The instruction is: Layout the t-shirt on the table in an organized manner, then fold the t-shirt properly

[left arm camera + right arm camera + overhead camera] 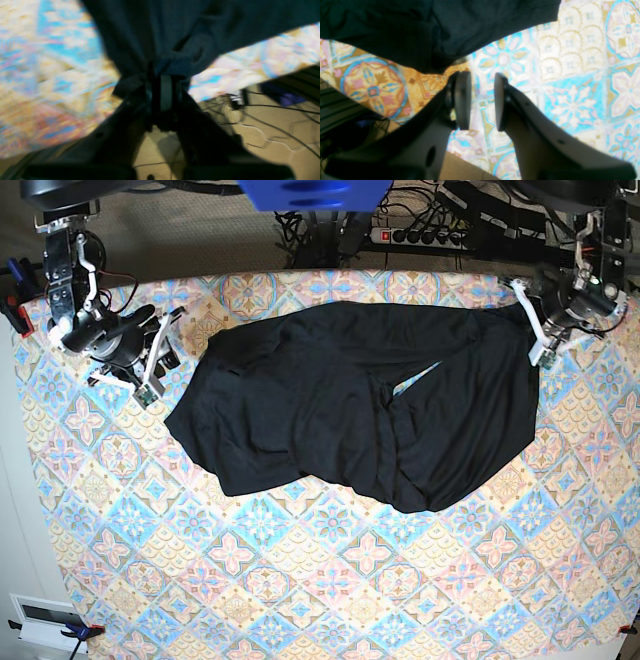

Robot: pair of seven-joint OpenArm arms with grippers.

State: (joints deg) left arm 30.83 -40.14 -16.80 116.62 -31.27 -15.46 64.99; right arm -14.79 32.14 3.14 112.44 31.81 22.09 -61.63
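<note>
Patterned cloth in blue, pink, yellow and cream tiles covers your large rectangular table (pixel 330 580), and the near half of it lies bare. Beyond that, your plain black t-shirt of thin soft fabric (pixel 350 410) is spread in loose folds across the middle of the table, reaching toward the far edge. At nine o'clock of the garment your right gripper (pixel 482 100) stands over the tile pattern, its pads (pixel 463 100) apart with nothing between them, the cloth's hem just beyond the tips. At two o'clock, at the far table corner, your left gripper (pixel 162 92) is pinched together on a bunched corner of the t-shirt.
</note>
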